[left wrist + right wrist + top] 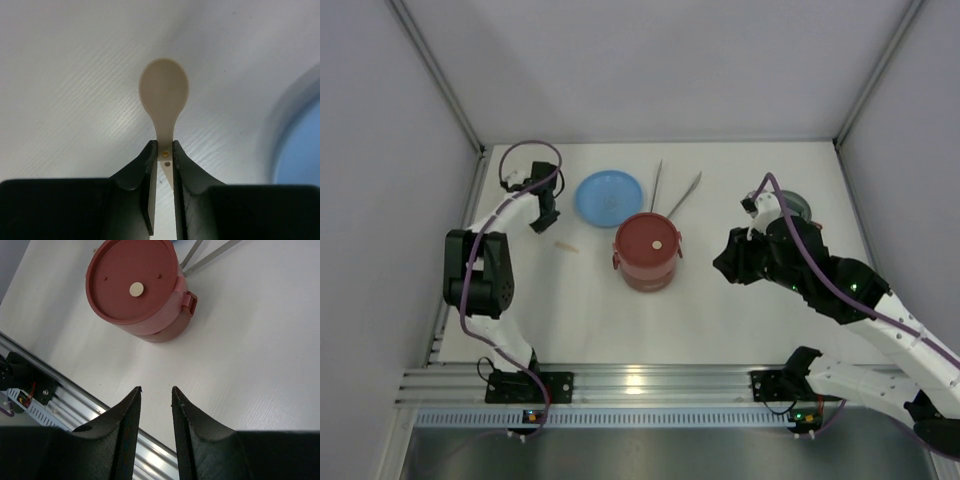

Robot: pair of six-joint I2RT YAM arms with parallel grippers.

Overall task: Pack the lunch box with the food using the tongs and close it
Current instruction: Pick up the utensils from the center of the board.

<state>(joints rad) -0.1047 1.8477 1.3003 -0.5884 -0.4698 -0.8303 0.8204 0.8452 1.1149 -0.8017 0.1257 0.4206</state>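
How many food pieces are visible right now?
0: the pale round spot on the maroon lid of the lunch box is part of the lid. Some may be hidden inside.

No legible writing anywhere in view.

The lunch box (646, 250) has a plain maroon lid with no letters or numbers. The pale spoon (164, 95), off to the left of the lunch box, carries only two tiny dots on its handle, one yellow and one dark. Any print on the small circuit board (22, 396) by the rail (95, 412), below the lunch box, is too small to read.
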